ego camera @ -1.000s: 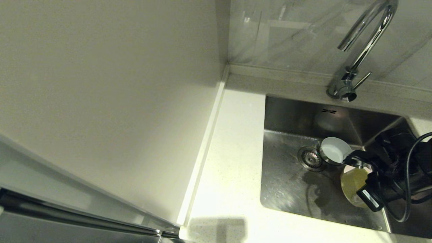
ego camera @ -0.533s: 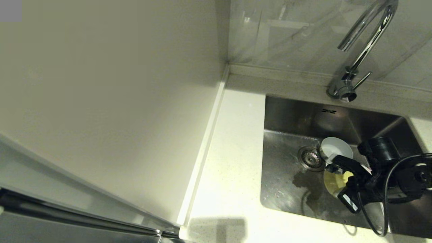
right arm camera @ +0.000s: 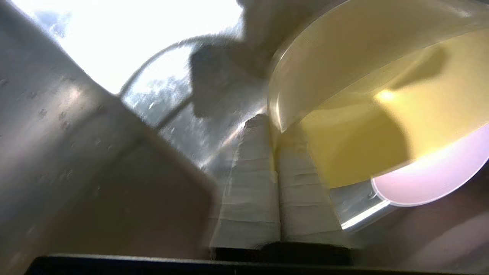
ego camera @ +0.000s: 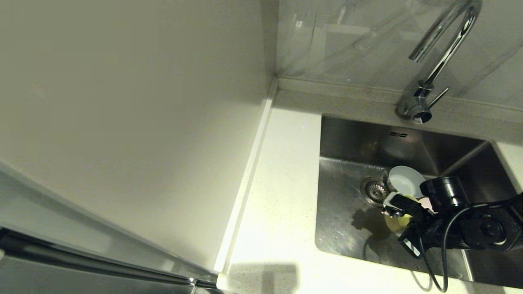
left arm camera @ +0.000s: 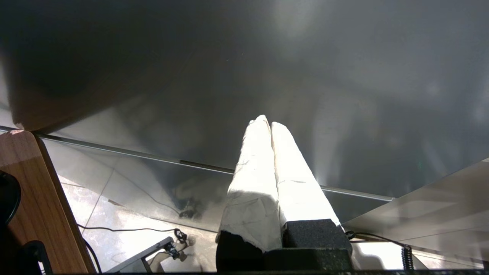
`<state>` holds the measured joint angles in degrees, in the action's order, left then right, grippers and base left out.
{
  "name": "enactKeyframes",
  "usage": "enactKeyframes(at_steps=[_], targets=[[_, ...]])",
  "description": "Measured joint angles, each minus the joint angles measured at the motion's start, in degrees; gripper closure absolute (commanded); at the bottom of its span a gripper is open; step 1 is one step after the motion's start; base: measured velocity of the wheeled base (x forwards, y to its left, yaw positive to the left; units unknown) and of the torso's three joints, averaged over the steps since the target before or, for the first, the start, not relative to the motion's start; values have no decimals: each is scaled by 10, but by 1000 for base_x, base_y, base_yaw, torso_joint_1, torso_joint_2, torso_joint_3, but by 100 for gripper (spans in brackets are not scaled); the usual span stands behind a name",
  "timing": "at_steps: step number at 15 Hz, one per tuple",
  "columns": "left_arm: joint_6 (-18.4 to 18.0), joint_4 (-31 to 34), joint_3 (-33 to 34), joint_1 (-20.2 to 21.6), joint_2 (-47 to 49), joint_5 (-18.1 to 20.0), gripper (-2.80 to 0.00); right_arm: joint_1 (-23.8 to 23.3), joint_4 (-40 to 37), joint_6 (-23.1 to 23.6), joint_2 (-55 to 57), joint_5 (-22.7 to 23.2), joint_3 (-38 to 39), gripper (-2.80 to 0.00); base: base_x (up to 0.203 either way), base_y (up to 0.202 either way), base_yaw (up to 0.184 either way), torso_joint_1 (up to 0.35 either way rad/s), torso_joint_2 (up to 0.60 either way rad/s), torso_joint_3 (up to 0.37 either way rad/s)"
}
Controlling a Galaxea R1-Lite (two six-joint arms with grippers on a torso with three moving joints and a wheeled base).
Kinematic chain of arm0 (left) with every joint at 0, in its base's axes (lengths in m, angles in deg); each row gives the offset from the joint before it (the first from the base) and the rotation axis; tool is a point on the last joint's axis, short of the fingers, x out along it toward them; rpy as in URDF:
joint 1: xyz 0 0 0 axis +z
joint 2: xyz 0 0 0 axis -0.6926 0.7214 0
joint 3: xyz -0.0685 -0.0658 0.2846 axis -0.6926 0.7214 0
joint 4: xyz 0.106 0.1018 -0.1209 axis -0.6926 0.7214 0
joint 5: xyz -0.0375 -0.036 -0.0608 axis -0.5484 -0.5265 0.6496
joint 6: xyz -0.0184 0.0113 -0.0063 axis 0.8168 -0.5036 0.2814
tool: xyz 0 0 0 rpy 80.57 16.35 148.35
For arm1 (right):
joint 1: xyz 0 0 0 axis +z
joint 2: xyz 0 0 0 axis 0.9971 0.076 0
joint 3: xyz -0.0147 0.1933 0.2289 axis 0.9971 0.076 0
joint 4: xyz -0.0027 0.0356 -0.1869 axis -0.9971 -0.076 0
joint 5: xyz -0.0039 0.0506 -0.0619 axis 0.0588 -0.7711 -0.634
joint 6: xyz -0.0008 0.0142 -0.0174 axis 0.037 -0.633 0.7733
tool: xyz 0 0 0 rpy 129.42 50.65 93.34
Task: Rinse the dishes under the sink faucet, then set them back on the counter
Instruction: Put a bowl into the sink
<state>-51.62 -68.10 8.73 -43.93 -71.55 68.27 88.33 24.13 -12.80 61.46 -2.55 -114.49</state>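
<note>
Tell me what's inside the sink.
In the sink: the strainer drain, a pale blue bowl, a yellow bowl whose rim the right hand pinches, and a pink bowl's edge. The arm covers the right part of the basin floor.

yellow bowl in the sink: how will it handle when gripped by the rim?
The yellow bowl is probably stiff and light: thin, shallow plastic. Likely slippery, since the sink floor looks wet. Pinched at one edge by the right tool, it may tilt.
</note>
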Motion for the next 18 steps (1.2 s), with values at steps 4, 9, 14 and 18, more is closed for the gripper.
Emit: enactKeyframes(at_steps=[4, 9, 14, 18], targets=[[0, 0, 0, 0, 0, 0, 0, 0, 4, -1, 12, 0, 1, -280, 0, 0, 0, 0, 0, 0], [0, 0, 0, 0, 0, 0, 0, -2, 3, -6, 9, 0, -1, -280, 0, 0, 0, 0, 0, 0], [0, 0, 0, 0, 0, 0, 0, -11, -21, -62, -93, 8, 0, -280, 0, 0, 0, 0, 0, 0], [0, 0, 0, 0, 0, 0, 0, -38, -159, -109, -241, 42, -46, -280, 0, 0, 0, 0, 0, 0]])
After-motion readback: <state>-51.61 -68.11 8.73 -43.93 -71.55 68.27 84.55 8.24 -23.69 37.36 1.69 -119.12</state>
